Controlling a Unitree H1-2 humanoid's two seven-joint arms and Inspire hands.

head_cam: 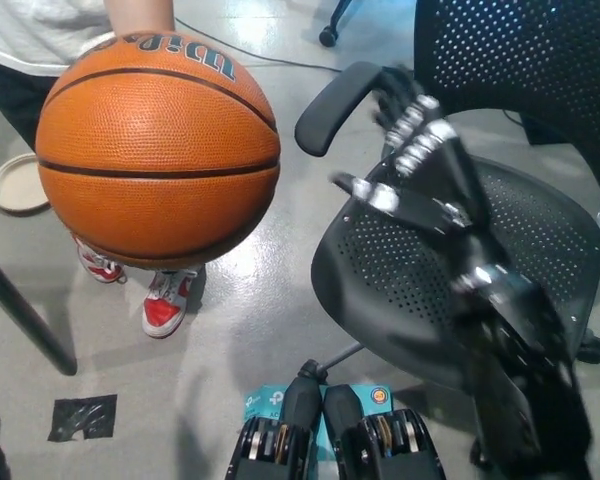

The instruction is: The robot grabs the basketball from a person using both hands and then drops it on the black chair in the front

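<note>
Black and open, the right hand (420, 165) stood raised over the far left part of the chair's seat, its fingers (410, 110) spread apart and gripping nothing. From it the ball (157, 150) lay at about nine o'clock, off across a gap of bare floor, the two well apart with the armrest (330, 105) poking up between them at the hand's ten o'clock. That sideways gap was, to my eye, what the coming reach turned on: the hand would have to travel toward nine o'clock to meet the ball's right flank.

Only a sliver of the left hand was in the picture, so I could not tell how it was set. Of the two, the right was the only one I could see whole, and it was not yet touching the ball.

A ball has no long axis to speak of, being round. Its dark middle seam ran roughly level from nine to three o'clock, and the lettering sat up at the twelve o'clock side.

Farther off, at twelve o'clock from the ball, a person's arm (140, 14) came down onto its top, holding it out above the floor and above red shoes (165, 305).
</note>
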